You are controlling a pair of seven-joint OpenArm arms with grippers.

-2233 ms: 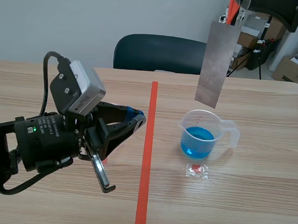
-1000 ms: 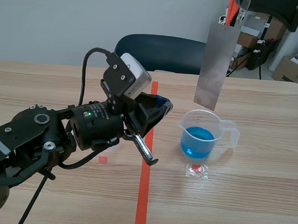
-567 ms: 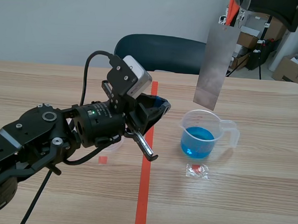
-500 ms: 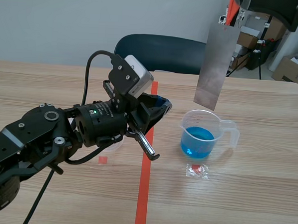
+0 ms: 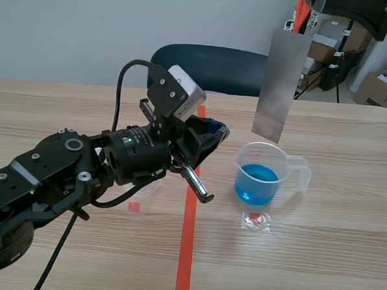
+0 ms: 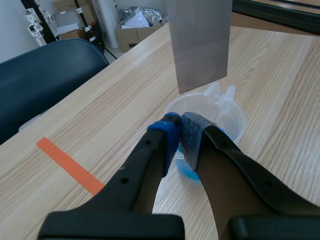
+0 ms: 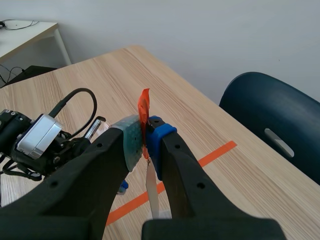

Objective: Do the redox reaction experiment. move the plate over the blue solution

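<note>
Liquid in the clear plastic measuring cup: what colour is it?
The liquid is bright blue, seen best in the scene view.

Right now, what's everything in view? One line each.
metal plate: 1, grey, hanging above the measuring cup, not dipped
measuring cup: 1, clear plastic, on the table right of the tape line
blue solution: 1 fill, blue, low in the measuring cup
packet: 1, clear with a red bit, on the robot's side of the cup
tape line: 1, orange-red, down the table's middle
chair: 1, dark blue, behind the table
cardboard boxes: several, brown, background right
table: 1, light wood
left gripper: black, shut on nothing, left of the cup
right gripper: black, raised, shut on the orange clip the plate hangs from
</note>
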